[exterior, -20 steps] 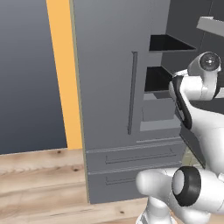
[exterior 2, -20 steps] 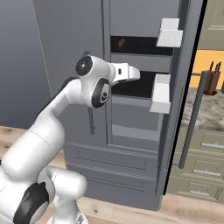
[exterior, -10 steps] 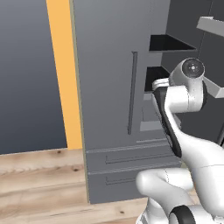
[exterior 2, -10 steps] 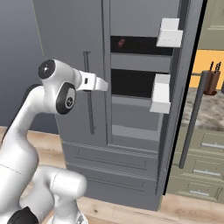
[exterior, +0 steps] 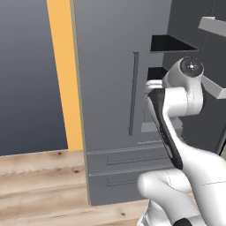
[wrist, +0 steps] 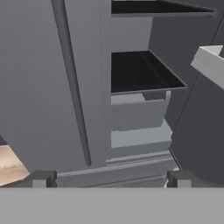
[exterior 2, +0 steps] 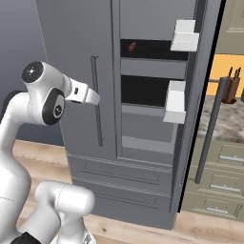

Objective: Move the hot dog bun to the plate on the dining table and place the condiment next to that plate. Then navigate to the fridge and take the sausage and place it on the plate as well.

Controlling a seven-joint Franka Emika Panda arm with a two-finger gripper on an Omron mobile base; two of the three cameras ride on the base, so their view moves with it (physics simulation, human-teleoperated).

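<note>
1. Left base view: the arm point(exterior: 176, 114) rises from the lower right and folds back at the elbow, with the wrist turned toward the open side of the fridge point(exterior: 114, 88). The left door is shut, its long handle point(exterior: 132, 92) upright. Dark shelves show past the arm at upper right. The sausage cannot be made out from here.

2. Right base view: the right fridge door point(exterior 2: 200, 95) stands swung open, with two white door bins point(exterior 2: 183, 35) on its inner face. On the upper dark shelf lies a small reddish thing point(exterior 2: 132, 46), probably the sausage, though it is too small to be sure. The forearm points level toward the fridge, well short of that shelf and lower than it. A knife block point(exterior 2: 232, 86) sits on the bench beyond the door.

3. Hand view: the gripper point(wrist: 109, 179) stands wide apart and holds nothing; its fingertips point(wrist: 41, 178) frame the lower shelves and drawer front. The camera looks slightly down at a bare dark shelf point(wrist: 140, 74).

4. Handling, as a judgement: a sausage is light, soft and rounded, likely to roll or slip. Best taken across its middle, the jaws square to its length, with a gentle squeeze. The hand must rise to the upper shelf first.
</note>
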